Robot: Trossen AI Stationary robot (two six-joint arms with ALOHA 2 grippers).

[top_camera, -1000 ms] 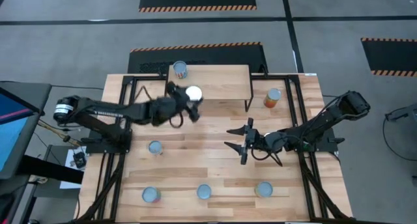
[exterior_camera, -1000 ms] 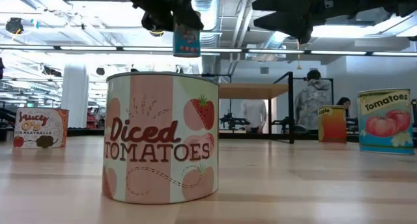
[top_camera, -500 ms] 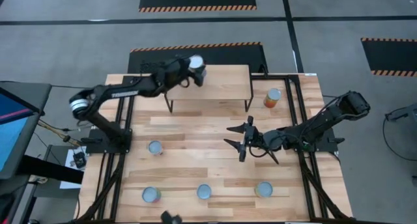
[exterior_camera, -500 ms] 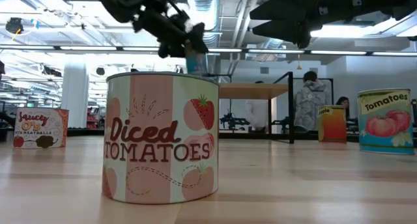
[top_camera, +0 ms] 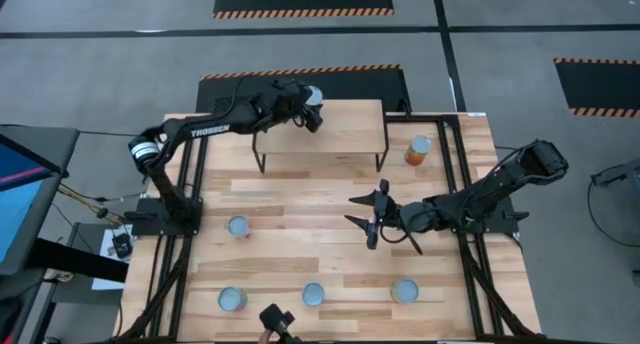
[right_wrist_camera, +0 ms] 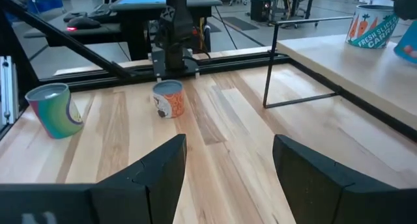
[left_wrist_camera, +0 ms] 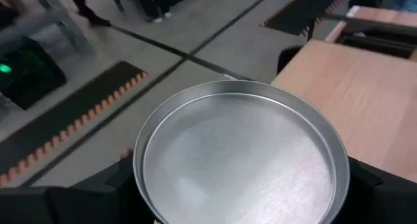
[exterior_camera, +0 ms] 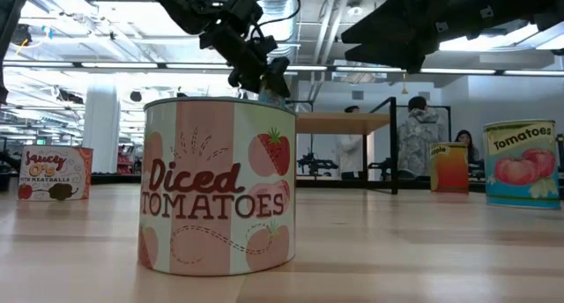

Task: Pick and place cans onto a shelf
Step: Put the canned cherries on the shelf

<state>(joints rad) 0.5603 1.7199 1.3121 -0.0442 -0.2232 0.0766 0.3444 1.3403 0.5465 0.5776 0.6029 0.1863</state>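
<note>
The left gripper (top_camera: 308, 106) reaches out over the small light-wood plank shelf on thin black legs (top_camera: 345, 129), at about 12 o'clock on the slatted wooden worktop (top_camera: 300, 239). It is pinching a small cylindrical tin with a shiny silver round top (top_camera: 312, 95) above the shelf's left part; in the left wrist view that tin's lid (left_wrist_camera: 238, 160) fills the frame, with a dark finger (left_wrist_camera: 124, 180) at each flank. From the low view the held tin shows only as a sliver behind the gripper (exterior_camera: 256, 70), so whether it touches the plank cannot be told.

The right gripper (top_camera: 370, 216) hangs over the worktop's middle, toward 3 o'clock, with its fingers (right_wrist_camera: 156, 178) spread wide and nothing between them.

An orange-labelled tin (top_camera: 417, 149) stands at about 2 o'clock, just beside the shelf's right end. A silver-topped tin (top_camera: 238, 226) sits at 9 o'clock. Three more stand in a row near 6 o'clock: one (top_camera: 231, 299) at 7, one (top_camera: 313, 294) at 6, one (top_camera: 405, 290) at 5. Closest in the low view is a pink-and-cream tin reading "Diced Tomatoes" (exterior_camera: 218, 187).
</note>
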